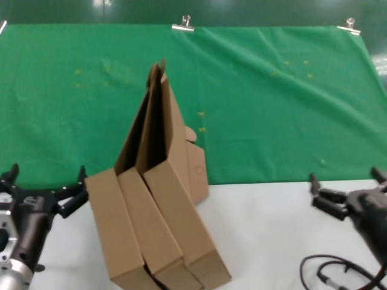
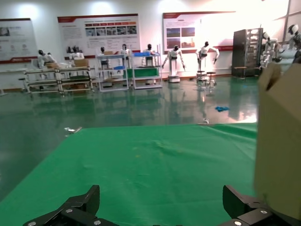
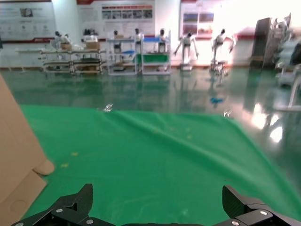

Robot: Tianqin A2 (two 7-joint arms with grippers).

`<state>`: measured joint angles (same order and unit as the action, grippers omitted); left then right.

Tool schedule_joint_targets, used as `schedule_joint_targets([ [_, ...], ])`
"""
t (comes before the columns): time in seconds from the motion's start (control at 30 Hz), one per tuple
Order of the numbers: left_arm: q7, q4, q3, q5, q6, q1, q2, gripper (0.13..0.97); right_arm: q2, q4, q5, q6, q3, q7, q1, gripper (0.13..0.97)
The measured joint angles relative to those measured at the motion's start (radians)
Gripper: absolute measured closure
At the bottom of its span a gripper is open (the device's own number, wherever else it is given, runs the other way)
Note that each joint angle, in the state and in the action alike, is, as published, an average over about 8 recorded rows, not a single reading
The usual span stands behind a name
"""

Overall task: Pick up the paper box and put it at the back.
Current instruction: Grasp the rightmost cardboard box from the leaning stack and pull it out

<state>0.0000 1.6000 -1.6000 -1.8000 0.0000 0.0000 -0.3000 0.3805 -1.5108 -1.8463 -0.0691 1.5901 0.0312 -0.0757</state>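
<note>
Step in hand, as I judge it: pre-grasp. No box is lifted; neither of my grippers touches cardboard.

Nearest me, on the white tabletop (image 1: 272,223), a black cable (image 1: 338,272) loops by my right arm. My left gripper (image 1: 43,183) hovers low at the near left, fingers spread wide, pointing toward the back, just beside the leftmost box. My right gripper (image 1: 344,184) hovers at the near right, fingers likewise spread, well apart from the boxes. Both wrist views confirm the splayed fingertips with nothing between them.

Between the grippers stand three alike boxes, packed side by side, touching, near ends on the tabletop, lids raised and leaning together into a peak over the cloth. I take the left box (image 1: 118,232) as the paper box to move, since it is nearest my left gripper; that is a judgement only. The middle box (image 1: 151,229) and right box (image 1: 187,226) press against it.

Next move calls for: bring the left gripper onto the outer wall or lid edge, pinch it, lift clear without dragging its neighbours.

Farther off, the green cloth (image 1: 272,109) spreads back, held by binder clips (image 1: 183,25). That is the destination.
</note>
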Motion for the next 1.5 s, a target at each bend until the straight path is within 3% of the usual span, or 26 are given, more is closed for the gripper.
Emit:
schedule_joint_targets([
  [0.17, 0.000, 0.000, 0.000, 0.000, 0.000, 0.000, 0.000, 0.202, 0.078, 0.075, -0.039, -0.101, -0.003, 0.018, -0.053, 0.129],
  [0.33, 0.000, 0.000, 0.000, 0.000, 0.000, 0.000, 0.000, 0.264, 0.154, 0.169, -0.107, -0.285, 0.012, -0.048, -0.098, 0.129],
  [0.47, 0.000, 0.000, 0.000, 0.000, 0.000, 0.000, 0.000, 0.264, 0.263, 0.245, -0.230, -0.455, 0.121, -0.118, -0.140, 0.129],
  [0.6, 0.000, 0.000, 0.000, 0.000, 0.000, 0.000, 0.000, 0.346, 0.365, 0.331, -0.341, -0.631, 0.272, -0.179, -0.205, 0.129],
  [0.7, 0.000, 0.000, 0.000, 0.000, 0.000, 0.000, 0.000, 0.408, 0.394, 0.412, -0.362, -0.763, 0.350, -0.210, -0.269, 0.129],
  [1.1, 0.000, 0.000, 0.000, 0.000, 0.000, 0.000, 0.000, 0.660, 0.266, 0.764, -0.222, -1.163, 0.414, -0.363, -0.529, 0.141],
  [1.33, 0.000, 0.000, 0.000, 0.000, 0.000, 0.000, 0.000, 0.801, 0.161, 1.002, -0.142, -1.297, 0.409, -0.532, -0.667, 0.175],
  [1.5, 0.000, 0.000, 0.000, 0.000, 0.000, 0.000, 0.000, 0.849, 0.093, 1.147, -0.093, -1.353, 0.398, -0.625, -0.745, 0.231],
])
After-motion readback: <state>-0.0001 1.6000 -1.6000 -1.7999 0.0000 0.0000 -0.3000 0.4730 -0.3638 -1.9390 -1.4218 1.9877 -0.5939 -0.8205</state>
